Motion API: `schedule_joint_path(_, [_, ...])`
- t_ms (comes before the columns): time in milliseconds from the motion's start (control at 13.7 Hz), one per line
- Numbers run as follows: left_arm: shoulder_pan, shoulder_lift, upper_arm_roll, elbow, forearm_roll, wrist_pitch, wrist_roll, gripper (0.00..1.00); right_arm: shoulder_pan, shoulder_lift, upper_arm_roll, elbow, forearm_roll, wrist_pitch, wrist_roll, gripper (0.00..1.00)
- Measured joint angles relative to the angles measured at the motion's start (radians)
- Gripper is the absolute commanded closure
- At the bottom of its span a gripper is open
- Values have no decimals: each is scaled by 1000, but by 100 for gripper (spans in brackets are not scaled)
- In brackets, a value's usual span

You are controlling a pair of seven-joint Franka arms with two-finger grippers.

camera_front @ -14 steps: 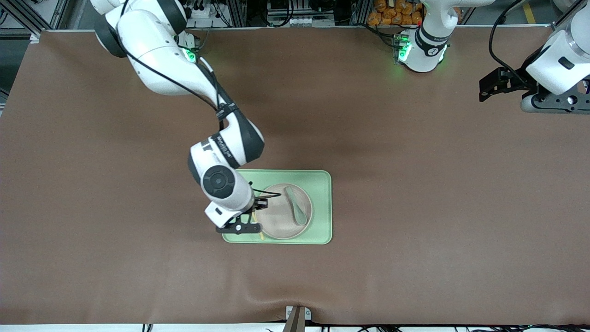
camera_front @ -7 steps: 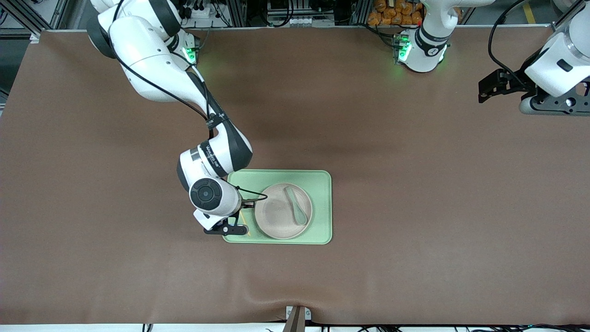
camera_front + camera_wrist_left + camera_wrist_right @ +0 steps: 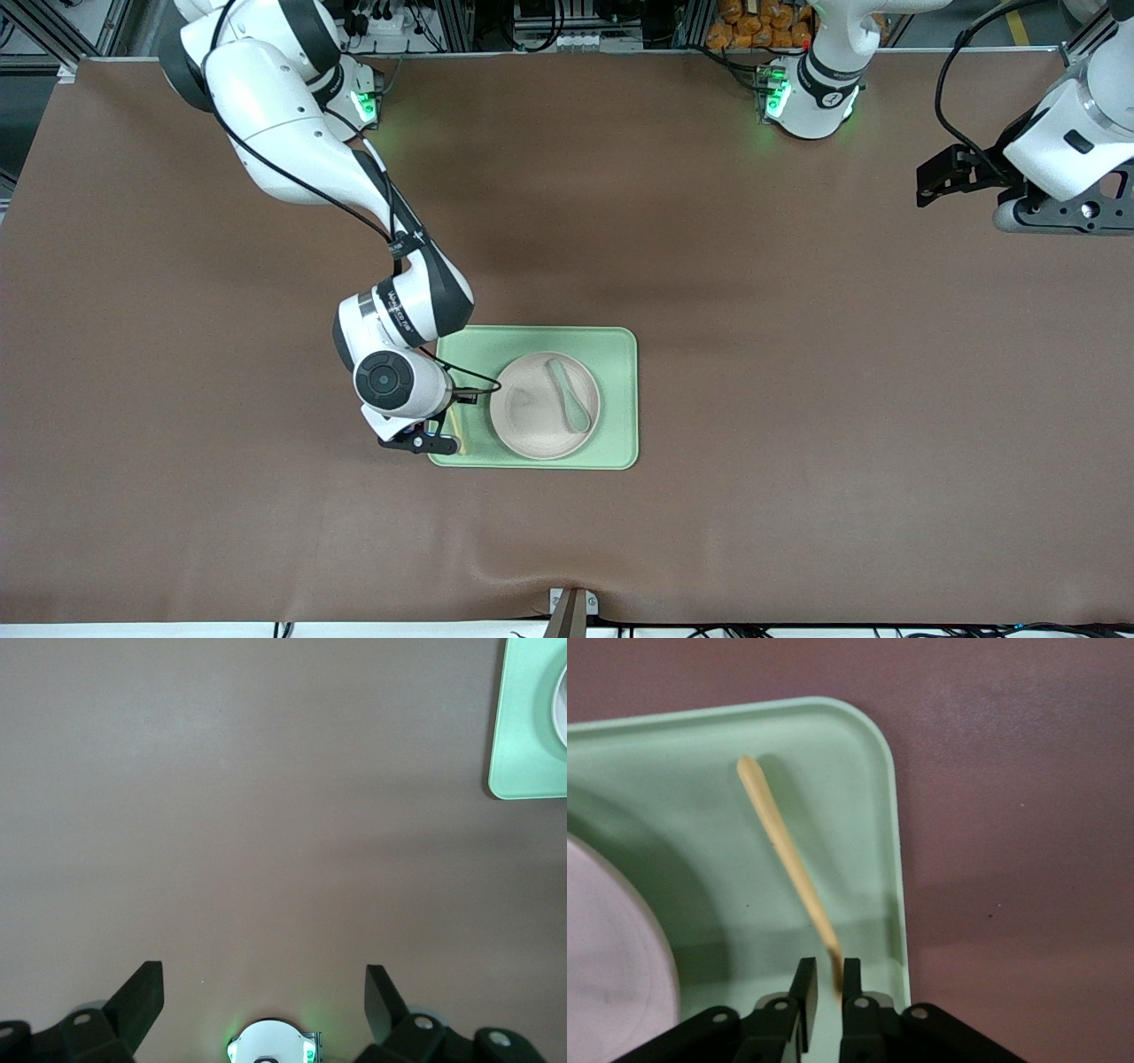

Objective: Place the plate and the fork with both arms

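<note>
The pale beige plate [image 3: 530, 424] lies on the light-green tray [image 3: 620, 399], with a muted-green spoon [image 3: 571, 400] on it. My right gripper [image 3: 450, 418] is low over the tray's end toward the right arm, beside the plate. It is letting go of the pale-yellow fork [image 3: 457, 425]. In the right wrist view the fork's handle [image 3: 784, 850] runs out from between the jaws [image 3: 825, 979] over the tray floor [image 3: 833, 753], with the plate's rim [image 3: 620, 939] at the side. The tines are hidden. My left gripper [image 3: 1063, 213] waits open and empty, high at the left arm's end [image 3: 264, 992].
The brown table mat [image 3: 797, 354] surrounds the tray. The left wrist view shows one tray corner [image 3: 523, 726] and the middle arm's base with its green light [image 3: 270, 1047]. A small fixture [image 3: 571, 611] sits at the table's edge nearest the front camera.
My right gripper has moved with the fork from the plate's edge toward the tray's end at the right arm's side. The left arm has drifted slightly.
</note>
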Motion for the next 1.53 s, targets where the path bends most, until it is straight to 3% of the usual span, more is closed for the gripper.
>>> schedule_joint_path(510, [2,14,0,0,0,17,0,0,-1,-13,8,6,33,-10,10,0])
schedule_joint_path(802, [4,17,0,0,0,22,0,0,-40,-48,7,86,35,-135,10,0])
schedule_joint_path(1239, [12,23,2,-1,0,40,0,0,-174,-278,6,130,46,-351,-4,0])
schedule_joint_path(1530, [27,25,2,-1,0,42,0,0,-269,-404,5,130,46,-513,-145,0])
